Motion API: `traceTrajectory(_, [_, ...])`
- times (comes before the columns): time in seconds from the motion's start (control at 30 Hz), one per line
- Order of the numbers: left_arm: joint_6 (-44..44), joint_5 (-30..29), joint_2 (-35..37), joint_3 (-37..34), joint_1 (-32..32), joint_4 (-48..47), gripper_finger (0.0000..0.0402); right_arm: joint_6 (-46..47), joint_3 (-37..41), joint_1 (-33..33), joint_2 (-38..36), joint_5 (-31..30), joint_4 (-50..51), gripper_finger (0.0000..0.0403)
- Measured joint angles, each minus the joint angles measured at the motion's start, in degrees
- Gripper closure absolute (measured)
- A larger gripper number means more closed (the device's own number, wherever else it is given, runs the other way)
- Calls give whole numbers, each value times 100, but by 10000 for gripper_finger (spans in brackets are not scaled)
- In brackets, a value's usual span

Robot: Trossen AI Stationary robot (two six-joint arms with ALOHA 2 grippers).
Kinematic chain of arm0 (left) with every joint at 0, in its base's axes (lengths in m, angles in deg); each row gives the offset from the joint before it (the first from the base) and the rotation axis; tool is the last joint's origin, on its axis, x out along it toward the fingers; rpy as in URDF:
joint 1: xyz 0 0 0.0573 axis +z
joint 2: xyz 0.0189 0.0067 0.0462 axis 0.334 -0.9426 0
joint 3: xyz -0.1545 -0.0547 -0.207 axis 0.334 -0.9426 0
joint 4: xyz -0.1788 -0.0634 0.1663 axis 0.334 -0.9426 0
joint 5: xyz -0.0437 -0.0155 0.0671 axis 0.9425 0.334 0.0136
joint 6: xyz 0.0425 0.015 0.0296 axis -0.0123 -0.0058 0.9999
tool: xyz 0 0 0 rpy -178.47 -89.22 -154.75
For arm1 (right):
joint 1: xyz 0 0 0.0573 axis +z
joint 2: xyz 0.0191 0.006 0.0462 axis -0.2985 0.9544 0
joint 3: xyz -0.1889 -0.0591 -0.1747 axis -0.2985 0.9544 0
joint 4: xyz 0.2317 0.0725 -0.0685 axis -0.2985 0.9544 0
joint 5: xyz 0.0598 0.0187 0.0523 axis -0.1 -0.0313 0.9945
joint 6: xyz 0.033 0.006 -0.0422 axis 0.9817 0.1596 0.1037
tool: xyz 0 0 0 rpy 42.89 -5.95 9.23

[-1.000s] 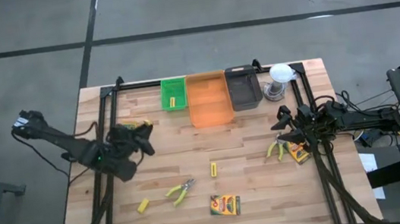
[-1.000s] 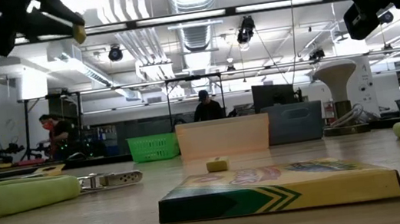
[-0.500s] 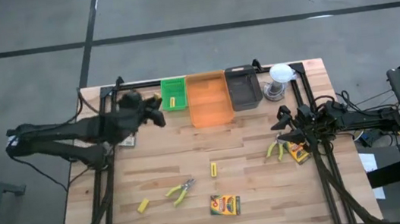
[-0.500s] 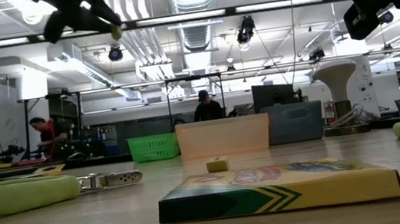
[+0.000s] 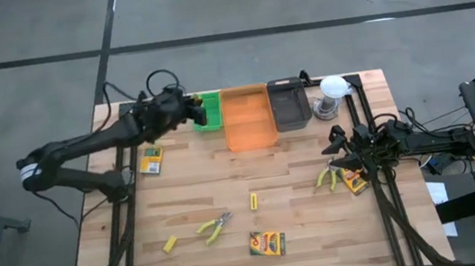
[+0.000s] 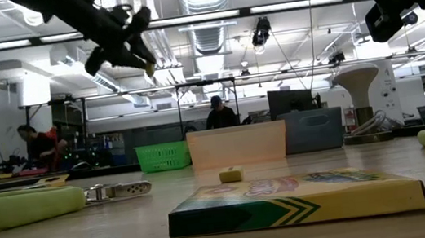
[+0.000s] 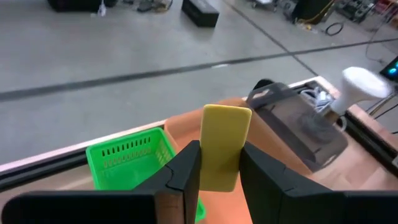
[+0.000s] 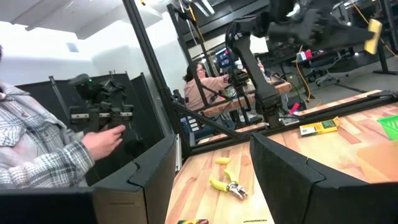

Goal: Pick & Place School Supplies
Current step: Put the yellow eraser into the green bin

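My left gripper [image 5: 192,111] hangs above the table's far left, at the near-left side of the green tray [image 5: 209,118], shut on a short yellow block [image 7: 225,127]. In the low view that block [image 6: 150,68] shows at the fingertips, high over the table. A second yellow block lies inside the green tray. My right gripper [image 8: 214,180] waits open at the table's right edge [image 5: 337,144], nothing between its fingers. On the wood lie two more yellow blocks [image 5: 253,202] [image 5: 170,244], yellow-handled pliers [image 5: 215,227] and a crayon box [image 5: 267,243]. My left gripper pinches the yellow block's lower end [image 7: 217,174] between its two fingers, one on each flat side. The block's other end sticks out past the fingertips. The fingers come from the table's left, slanting a little downward. The block is lifted clear, above the green tray [image 7: 127,158].
An orange tray [image 5: 248,118] and a black tray [image 5: 288,102] stand right of the green one, then a white round object [image 5: 332,92]. Another crayon box [image 5: 151,160] lies at the left rail. More pliers [image 5: 326,176] and a crayon box [image 5: 355,180] lie under my right arm.
My left gripper has swung from the left-middle of the table toward the far edge and rightward to the green tray, rolling as it went, with the yellow block still held clear. The crayon box at the left rail has come into view from under the arm.
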Motion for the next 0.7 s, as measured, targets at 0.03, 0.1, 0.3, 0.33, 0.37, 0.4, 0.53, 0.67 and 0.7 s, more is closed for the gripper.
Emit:
traceTrajectory(0.03, [-19, 108, -109, 43, 95, 18, 298, -2, 0, 2, -1, 0, 0, 202])
traceTrajectory(0.1, [-72, 255, -320, 121, 256, 16, 298, -2, -1, 0, 0, 0, 1, 202])
traceTrajectory(0.3, [-115, 361, -1005, 445, 612, 3, 298, -1, -1, 1, -1, 0, 2, 202])
traceTrajectory(0.33, [-123, 388, -1120, 515, 665, -5, 298, -2, -2, 2, 1, 0, 2, 202])
traceTrajectory(0.37, [-168, 411, -1230, 579, 711, -49, 298, 0, 0, 1, -1, 0, 0, 202])
traceTrajectory(0.4, [-242, 415, -1343, 632, 750, -103, 298, -1, 0, 1, 1, 0, 1, 202])
traceTrajectory(0.53, [-627, 599, -1781, 867, 924, -436, 298, 0, -2, 0, -1, 0, 0, 202])
traceTrajectory(0.67, [-841, 907, -2108, 1095, 1088, -823, 298, -2, 0, 1, -1, 0, 0, 202])
traceTrajectory(0.7, [-845, 975, -2167, 1129, 1126, -839, 298, -1, 0, 1, 0, 0, 0, 202])
